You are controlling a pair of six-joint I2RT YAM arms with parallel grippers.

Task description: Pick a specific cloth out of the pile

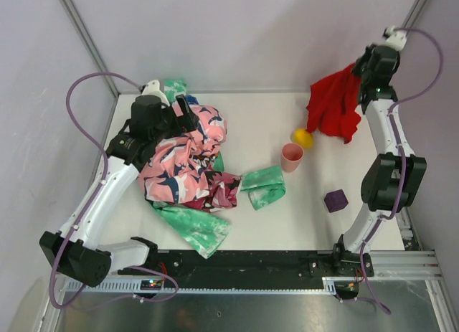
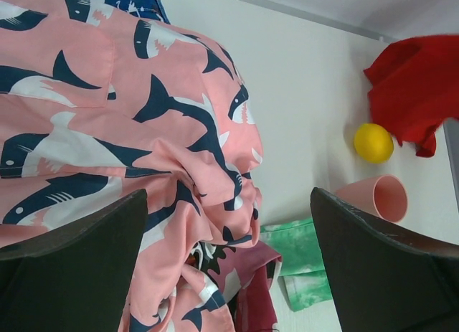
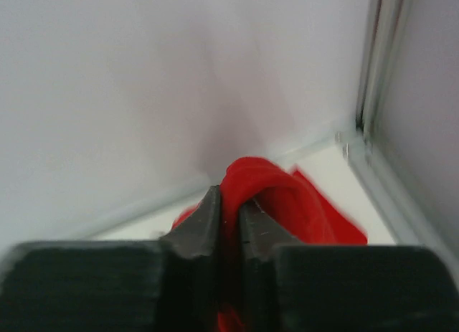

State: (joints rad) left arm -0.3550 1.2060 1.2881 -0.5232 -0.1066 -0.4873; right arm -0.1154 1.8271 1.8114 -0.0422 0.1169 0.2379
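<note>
red cloth (image 3: 283,196) pinched in right claw (image 3: 228,203), hanging near far right corner; left claw (image 2: 228,192) wide above pile (image 2: 107,110)

The overhead camera hangs above and behind the arm bases, which line the bottom edge. It looks down over the whole table (image 1: 258,124) to the back wall. The left wrist camera sits close over the pile (image 2: 107,117). It looks out between the fingers of the left gripper (image 2: 228,196), dark in the lower corners, toward the yellow ball (image 2: 374,143), the pink cup (image 2: 380,197) and the cloth (image 2: 416,88) at upper right. The overhead view shares all four. The right wrist camera, high up, faces the wall corner along the right gripper (image 3: 228,197), very near the cloth, which the other two views also show.
</note>
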